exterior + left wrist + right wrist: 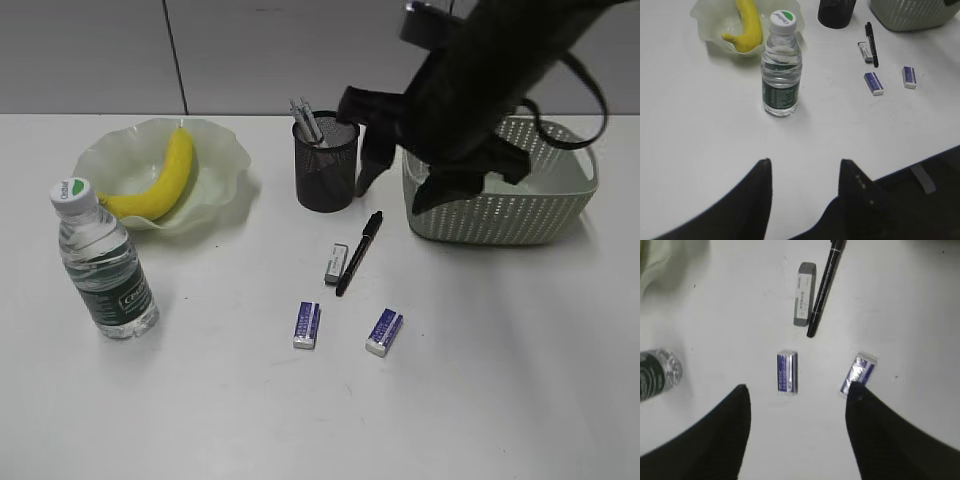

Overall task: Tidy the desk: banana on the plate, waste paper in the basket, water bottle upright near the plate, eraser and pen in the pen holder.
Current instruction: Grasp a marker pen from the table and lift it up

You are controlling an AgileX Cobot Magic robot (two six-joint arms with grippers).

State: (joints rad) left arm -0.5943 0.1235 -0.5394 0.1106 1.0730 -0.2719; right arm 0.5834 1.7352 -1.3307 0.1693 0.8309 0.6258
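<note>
Both our grippers stood wide and empty. Our right gripper (pixel 797 405) hung high above three erasers (pixel 787 372) and the pen (pixel 824 287); our left gripper (pixel 805 172) hovered short of the water bottle (pixel 782 75).

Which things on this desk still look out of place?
The black pen and three erasers lie loose on the desk in front of the pen holder, not in it. The banana and the bottle look tidy.
</note>
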